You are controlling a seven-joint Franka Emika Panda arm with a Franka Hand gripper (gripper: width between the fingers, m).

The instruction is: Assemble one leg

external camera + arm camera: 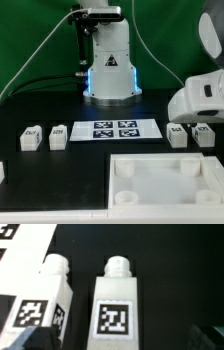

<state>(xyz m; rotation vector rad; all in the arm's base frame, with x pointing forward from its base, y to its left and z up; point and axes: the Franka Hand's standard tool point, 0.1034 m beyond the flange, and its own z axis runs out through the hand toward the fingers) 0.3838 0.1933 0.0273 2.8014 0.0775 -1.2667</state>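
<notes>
Leg [113, 297] beside a second leg [52, 283] — both tagged, on black table [170, 269]

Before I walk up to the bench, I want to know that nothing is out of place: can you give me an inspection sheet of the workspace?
Surface: black table, nothing spilled.
Job's things: legs, two on the exterior view's left, two on its right under the arm; white tabletop in front.
Clutter: marker board; a white piece cut off at the exterior view's left edge.
Grippers: gripper over the right legs, fingers apart, holding nothing.
Cables: a pale cable leads up to the robot's upper part.
Surroundings: green backdrop.
</notes>
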